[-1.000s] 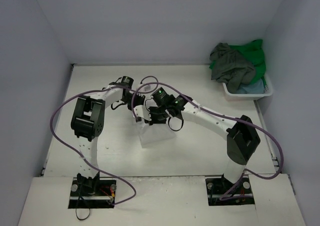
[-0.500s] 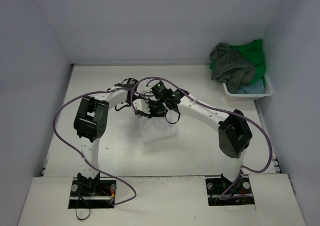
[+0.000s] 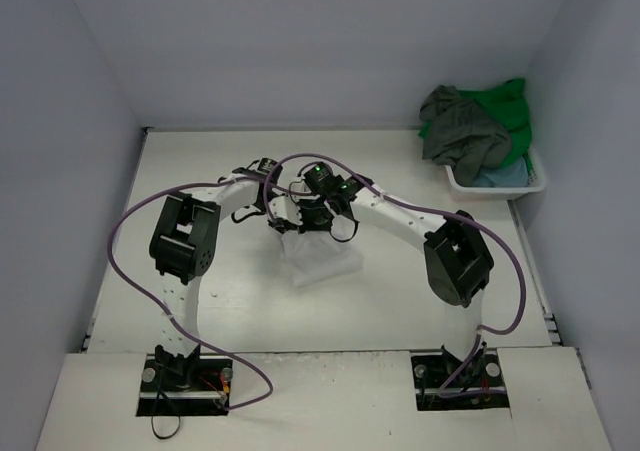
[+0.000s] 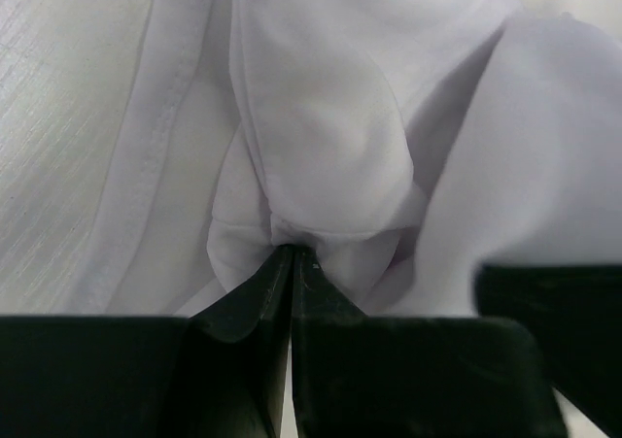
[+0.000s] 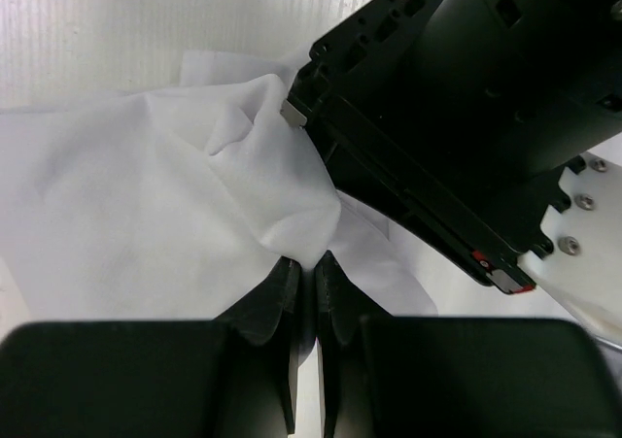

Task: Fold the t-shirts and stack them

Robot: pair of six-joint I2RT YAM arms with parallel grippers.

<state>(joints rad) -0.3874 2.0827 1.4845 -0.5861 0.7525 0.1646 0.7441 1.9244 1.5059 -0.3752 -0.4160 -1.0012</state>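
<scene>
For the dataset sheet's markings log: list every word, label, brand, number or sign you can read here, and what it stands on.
None can be read in any view.
The white t-shirt: plain cloth, no print or tag showing.
The white basket: no label visible.
The black housing of the left arm: small red tabs, no letters.
The green lights on the wrists: lights only, no characters.

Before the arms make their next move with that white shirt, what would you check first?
1. Left gripper pinching the white t-shirt: ok.
2. Right gripper pinching it too: ok.
3. Clearance between the two grippers: cannot tell, they sit very close.
4. Cloth flat and unwrinkled: not ok, bunched at both pinches.
5. Grey-olive t-shirt and green t-shirt in the basket, away from both grippers: ok.
</scene>
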